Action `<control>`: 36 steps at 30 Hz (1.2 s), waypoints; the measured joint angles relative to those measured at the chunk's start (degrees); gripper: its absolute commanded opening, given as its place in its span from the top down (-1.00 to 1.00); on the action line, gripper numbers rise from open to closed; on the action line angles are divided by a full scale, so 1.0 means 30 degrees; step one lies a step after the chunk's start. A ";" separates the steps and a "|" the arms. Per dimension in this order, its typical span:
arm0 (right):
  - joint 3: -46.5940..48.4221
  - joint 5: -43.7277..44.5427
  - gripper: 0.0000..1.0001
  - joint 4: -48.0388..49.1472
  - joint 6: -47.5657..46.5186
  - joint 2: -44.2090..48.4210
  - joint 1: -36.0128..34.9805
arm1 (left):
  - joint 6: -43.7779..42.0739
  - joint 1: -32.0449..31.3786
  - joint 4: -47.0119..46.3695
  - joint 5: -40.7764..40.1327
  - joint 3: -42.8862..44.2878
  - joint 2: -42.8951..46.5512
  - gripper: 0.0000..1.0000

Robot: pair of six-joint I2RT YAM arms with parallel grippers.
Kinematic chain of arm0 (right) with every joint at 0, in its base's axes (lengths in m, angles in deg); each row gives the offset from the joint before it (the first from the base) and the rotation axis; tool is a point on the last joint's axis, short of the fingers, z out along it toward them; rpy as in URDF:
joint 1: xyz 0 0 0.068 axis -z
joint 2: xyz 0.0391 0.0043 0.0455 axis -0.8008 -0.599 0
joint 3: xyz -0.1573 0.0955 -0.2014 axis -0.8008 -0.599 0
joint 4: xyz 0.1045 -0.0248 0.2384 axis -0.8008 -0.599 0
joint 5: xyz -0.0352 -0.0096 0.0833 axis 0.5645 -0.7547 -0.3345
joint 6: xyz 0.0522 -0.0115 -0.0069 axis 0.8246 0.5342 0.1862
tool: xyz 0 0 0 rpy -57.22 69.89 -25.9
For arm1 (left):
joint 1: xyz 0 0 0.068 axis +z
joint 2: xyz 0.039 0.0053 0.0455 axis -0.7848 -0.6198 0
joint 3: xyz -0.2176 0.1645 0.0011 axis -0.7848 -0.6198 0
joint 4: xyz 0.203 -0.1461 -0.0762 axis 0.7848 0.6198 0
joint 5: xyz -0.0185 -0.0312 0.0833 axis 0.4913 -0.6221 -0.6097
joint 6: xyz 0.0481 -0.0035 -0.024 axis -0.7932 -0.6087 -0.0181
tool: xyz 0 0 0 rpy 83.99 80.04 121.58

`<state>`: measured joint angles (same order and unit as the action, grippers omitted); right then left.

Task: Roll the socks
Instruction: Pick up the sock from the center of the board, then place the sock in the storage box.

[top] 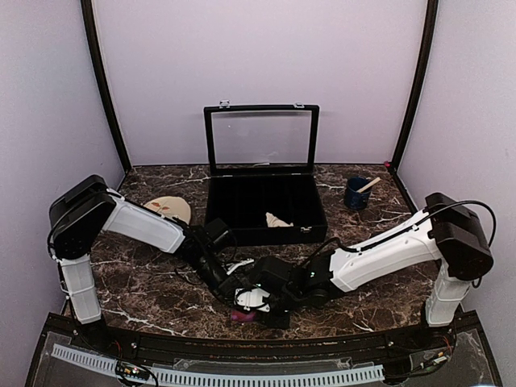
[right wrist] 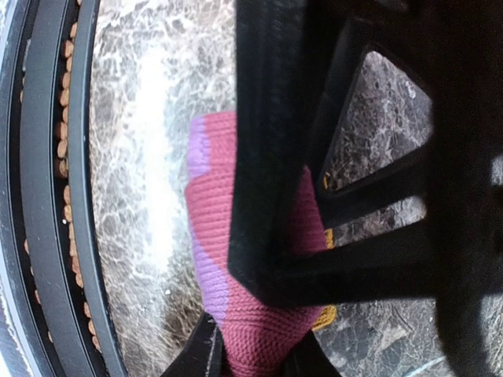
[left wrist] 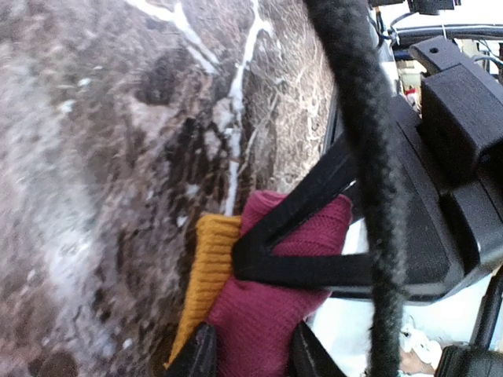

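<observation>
The maroon sock (top: 241, 316) lies on the marble table near the front edge, with both grippers on it. In the left wrist view the maroon sock (left wrist: 267, 314) shows its orange cuff (left wrist: 208, 267), and my left gripper (left wrist: 251, 355) is opening on it. In the right wrist view the same sock (right wrist: 259, 330), with lilac patches, sits between the fingers of my right gripper (right wrist: 253, 357), which is shut on it. The two grippers (top: 246, 300) overlap closely from the top. The cream-beige sock (top: 278, 219) lies inside the black box.
An open black box (top: 309, 234) with a clear lid stands at the back centre. A tan oval mat (top: 169, 210) lies to its left. A blue cup (top: 357, 194) with a stick stands at the back right. The table's front rail (right wrist: 47, 196) is close.
</observation>
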<state>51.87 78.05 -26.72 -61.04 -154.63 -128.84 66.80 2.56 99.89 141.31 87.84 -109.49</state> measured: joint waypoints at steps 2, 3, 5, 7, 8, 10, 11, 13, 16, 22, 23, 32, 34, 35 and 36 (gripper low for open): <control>0.0000 -0.0036 1.00 0.0080 0.0226 -0.0007 0.0015 | 0.0474 0.0095 -0.0663 -0.0423 -0.0576 0.0488 0.26; 0.0000 -0.0036 1.00 0.0117 0.0444 -0.0007 0.0044 | 0.0656 0.0109 -0.0962 -0.0678 -0.0831 0.0729 0.25; -0.0015 -0.0189 1.00 0.0211 0.0882 -0.0007 0.0189 | 0.0940 0.0109 -0.1443 -0.1239 -0.1268 0.1224 0.23; -0.0051 -0.0328 1.00 0.0364 0.1246 -0.0007 0.0342 | 0.1319 0.0124 -0.1938 -0.2004 -0.1770 0.1778 0.20; -0.0080 -0.0372 1.00 0.0459 0.1421 -0.0007 0.0401 | 0.1450 0.0138 -0.2084 -0.2339 -0.1967 0.1996 0.20; -0.0182 -0.0474 1.00 0.0663 0.1749 0.0015 0.0539 | 0.1792 0.0146 -0.2477 -0.3140 -0.2397 0.2506 0.19; -0.0240 -0.0503 1.00 0.0758 0.1902 0.0036 0.0605 | 0.1974 0.0153 -0.2674 -0.3563 -0.2623 0.2783 0.18; -0.0291 -0.0532 1.00 0.0838 0.2164 0.0087 0.0743 | 0.2317 0.0182 -0.3009 -0.4299 -0.3045 0.3315 0.16; -0.0379 -0.0495 1.00 0.0736 0.2514 0.0277 0.0984 | 0.2856 0.0270 -0.3366 -0.5523 -0.3665 0.4269 0.14; -0.0940 -0.0226 1.00 -0.0401 0.3031 0.1158 0.1486 | 0.3825 0.0583 -0.3322 -0.8444 -0.4065 0.5610 0.11; -0.0998 -0.0182 1.00 -0.0561 0.3096 0.1290 0.1530 | 0.4022 0.0590 -0.3322 -0.8976 -0.4065 0.5799 0.09; -0.1588 0.0612 1.00 -0.1727 0.3949 0.2820 0.1967 | 0.6113 0.0670 -0.3220 -1.3952 -0.4364 0.9763 0.02; -0.1588 0.0860 1.00 -0.1894 0.4189 0.3220 0.2142 | 0.6484 0.0670 -0.3111 -1.5249 -0.4364 1.0856 0.01; -0.1581 0.1027 1.00 -0.1989 0.4335 0.3453 0.2273 | 0.6623 0.0670 -0.3053 -1.5861 -0.4364 1.1293 0.01; -0.1559 0.1158 1.00 -0.2084 0.4437 0.3636 0.2426 | 0.6776 0.0670 -0.2980 -1.6495 -0.4364 1.1759 0.00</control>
<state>47.19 81.53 -32.98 -47.73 -143.72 -121.56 87.13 4.57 90.95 91.83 74.75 -74.21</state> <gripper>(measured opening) 0.153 0.492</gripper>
